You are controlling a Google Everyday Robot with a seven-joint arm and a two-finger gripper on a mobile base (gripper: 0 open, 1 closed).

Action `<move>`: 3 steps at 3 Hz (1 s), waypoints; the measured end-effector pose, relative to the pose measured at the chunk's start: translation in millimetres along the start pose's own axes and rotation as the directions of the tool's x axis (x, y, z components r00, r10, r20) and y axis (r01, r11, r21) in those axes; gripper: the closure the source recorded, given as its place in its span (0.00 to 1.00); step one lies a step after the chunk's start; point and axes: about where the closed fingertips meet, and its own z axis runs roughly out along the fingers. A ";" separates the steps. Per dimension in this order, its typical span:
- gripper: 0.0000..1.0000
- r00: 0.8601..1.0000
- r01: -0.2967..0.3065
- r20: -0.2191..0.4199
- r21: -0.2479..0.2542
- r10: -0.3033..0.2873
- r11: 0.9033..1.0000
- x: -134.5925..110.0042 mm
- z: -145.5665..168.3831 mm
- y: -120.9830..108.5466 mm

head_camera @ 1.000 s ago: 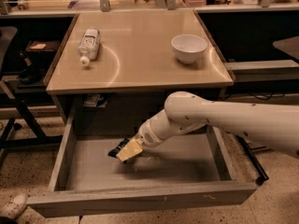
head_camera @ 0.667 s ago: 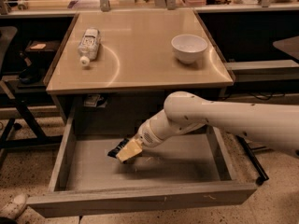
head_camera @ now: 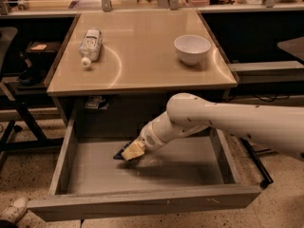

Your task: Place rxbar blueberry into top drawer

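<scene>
Below the counter's (head_camera: 142,56) front edge, in the top drawer (head_camera: 142,201), our gripper (head_camera: 133,151) is letting go of the flat dark rxbar blueberry (head_camera: 119,155).

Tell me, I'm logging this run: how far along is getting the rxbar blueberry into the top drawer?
Done: the top drawer stands open. Now: the gripper is low inside it, the rxbar blueberry at its tip. Left: leaving the bar on the drawer floor and pulling the arm out.

One camera view: set high before the table (head_camera: 142,56), facing forward and down, middling near; top drawer (head_camera: 142,201) nearest the lens; arm enters from frame right, gripper (head_camera: 130,152) low inside that drawer, left of centre
</scene>
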 end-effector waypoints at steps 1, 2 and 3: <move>0.00 1.000 0.000 0.000 0.000 0.000 1.000 0.0 0.1 0.1; 0.00 1.000 0.000 0.000 0.000 0.000 1.000 0.0 0.1 0.1; 0.00 1.000 -0.010 -0.024 0.042 0.010 0.999 -8.1 -19.0 5.3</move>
